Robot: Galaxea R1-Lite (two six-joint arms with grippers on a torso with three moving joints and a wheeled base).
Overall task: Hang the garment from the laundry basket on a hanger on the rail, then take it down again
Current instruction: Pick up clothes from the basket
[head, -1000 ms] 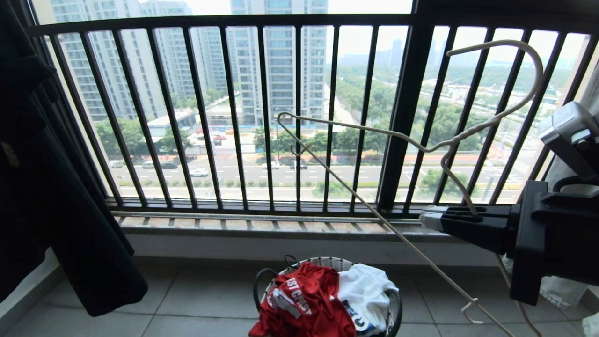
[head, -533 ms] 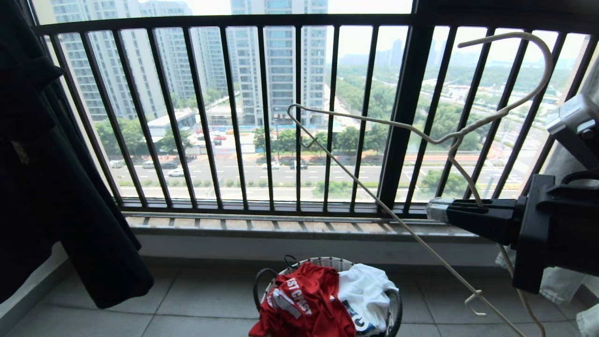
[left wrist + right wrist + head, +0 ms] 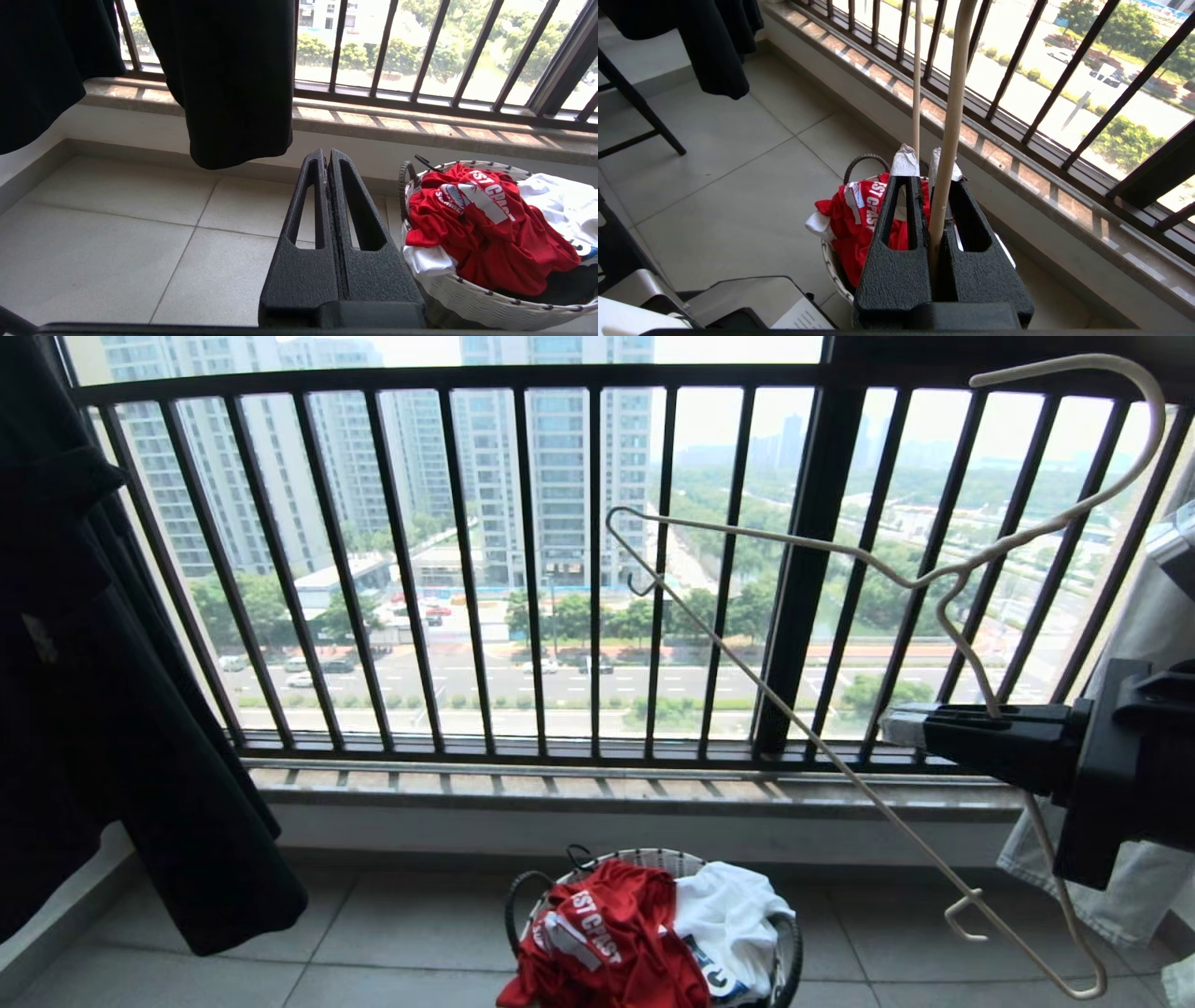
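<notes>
My right end effector (image 3: 901,726) reaches in level from the right, its 2 fingers (image 3: 903,161) clamped on the hanger (image 3: 966,663). My left end effector (image 3: 327,161) sits low, fingers pressed together, empty.

A crumpled red short-sleeved T-shirt with white lettering (image 3: 602,938) spills over the small round white-rimmed woven laundry basket (image 3: 792,947) on the floor, while a thin cream-white wire hanger (image 3: 775,695) tilts in mid-air above.

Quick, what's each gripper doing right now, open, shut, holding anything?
Left gripper: shut, empty, low beside the basket.
Right gripper: shut on the hanger, gripping one slanted side wire below the neck, in front of the railing.
</notes>
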